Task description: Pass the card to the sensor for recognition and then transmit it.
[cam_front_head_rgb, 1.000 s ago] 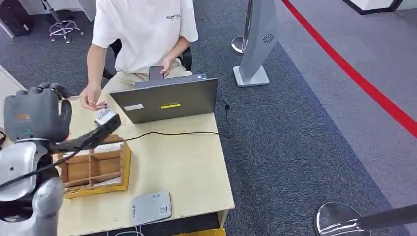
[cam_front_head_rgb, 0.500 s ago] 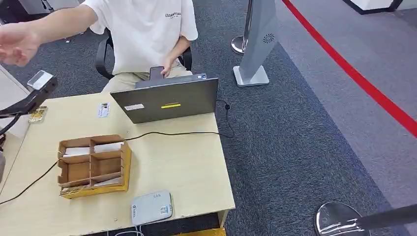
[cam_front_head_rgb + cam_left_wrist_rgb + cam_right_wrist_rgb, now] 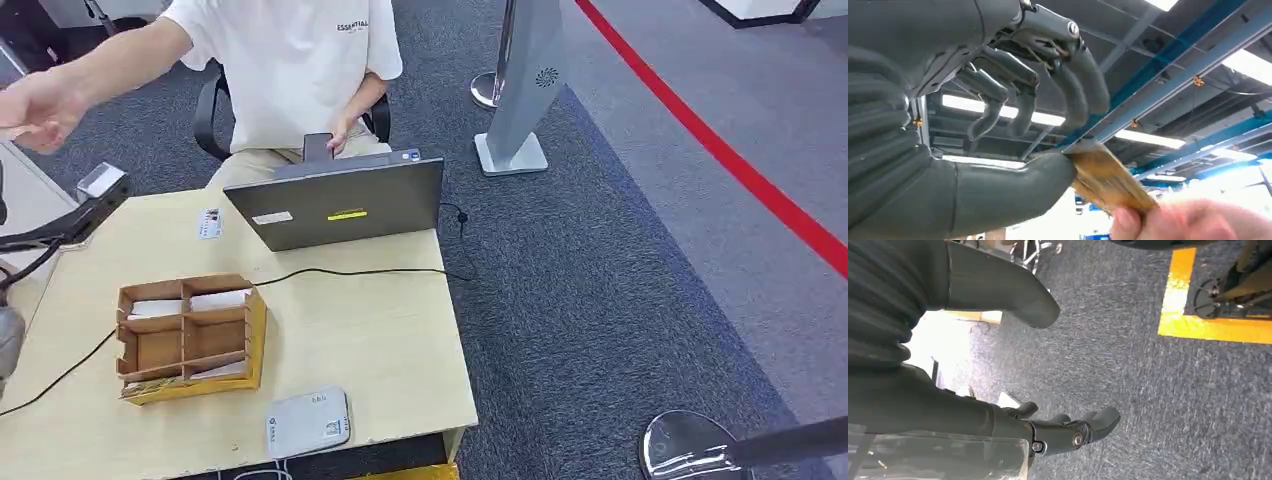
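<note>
A pale wooden table (image 3: 380, 340) stands on grey-blue carpet, with a laptop (image 3: 335, 205), a cardboard box with compartments (image 3: 190, 335) and a flat grey card sensor (image 3: 308, 422) near the front edge. A person in a white shirt sits behind the laptop and reaches an arm far out to the side, up by the table's far left corner.

The left hand (image 3: 1013, 130) is raised high toward the ceiling lights. It is open, and the card (image 3: 1105, 182) only rests against the thick thumb. The card sticks out from the hand, long and flat, and its far end points straight at the person's fingers (image 3: 1178, 220), which already touch that end. So the card lies between the two hands, held only by the person. The left hand has already let go.

The right hand (image 3: 1058, 432) hangs low over the carpet, fingers apart, holding nothing. It is well apart from the card.
</note>
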Robot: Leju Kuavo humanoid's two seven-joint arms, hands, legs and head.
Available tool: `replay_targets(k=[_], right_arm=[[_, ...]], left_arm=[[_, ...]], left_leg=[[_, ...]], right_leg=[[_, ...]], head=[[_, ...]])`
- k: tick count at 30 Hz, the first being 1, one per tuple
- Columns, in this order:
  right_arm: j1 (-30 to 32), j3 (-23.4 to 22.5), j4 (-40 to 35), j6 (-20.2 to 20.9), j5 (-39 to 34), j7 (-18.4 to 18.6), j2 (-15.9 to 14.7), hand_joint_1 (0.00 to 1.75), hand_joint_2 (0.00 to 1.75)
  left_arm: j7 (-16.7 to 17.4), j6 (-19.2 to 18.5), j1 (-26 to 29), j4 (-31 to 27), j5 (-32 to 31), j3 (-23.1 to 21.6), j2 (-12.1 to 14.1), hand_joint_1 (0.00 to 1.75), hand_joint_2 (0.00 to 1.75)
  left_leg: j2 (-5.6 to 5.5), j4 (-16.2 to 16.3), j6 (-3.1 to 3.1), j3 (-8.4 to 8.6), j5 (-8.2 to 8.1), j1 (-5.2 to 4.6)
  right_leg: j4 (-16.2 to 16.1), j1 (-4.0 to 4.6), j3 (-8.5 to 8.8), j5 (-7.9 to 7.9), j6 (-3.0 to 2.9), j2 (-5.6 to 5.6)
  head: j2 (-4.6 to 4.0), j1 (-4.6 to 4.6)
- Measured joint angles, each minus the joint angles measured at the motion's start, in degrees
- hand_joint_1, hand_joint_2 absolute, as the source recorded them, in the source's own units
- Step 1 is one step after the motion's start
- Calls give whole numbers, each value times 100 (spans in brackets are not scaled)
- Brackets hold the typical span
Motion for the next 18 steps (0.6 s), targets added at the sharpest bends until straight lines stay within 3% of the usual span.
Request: replay_targets(k=[10,18], right_arm=[[-8,50,0,15,0,17,-4,0,175],[-10,37,0,15,7,74,-4,0,175]], left_arm=[[37,6,127,0,0,48,-13,0,175],[61,22,419,0,-2,444,-11,0,175]], left_leg=[[1,0,0,2,0,0],[-1,0,0,0,0,1]], right_leg=[[0,0,2,1,1,0],[0,0,0,0,0,-1]], head=[[0,2],[0,0]])
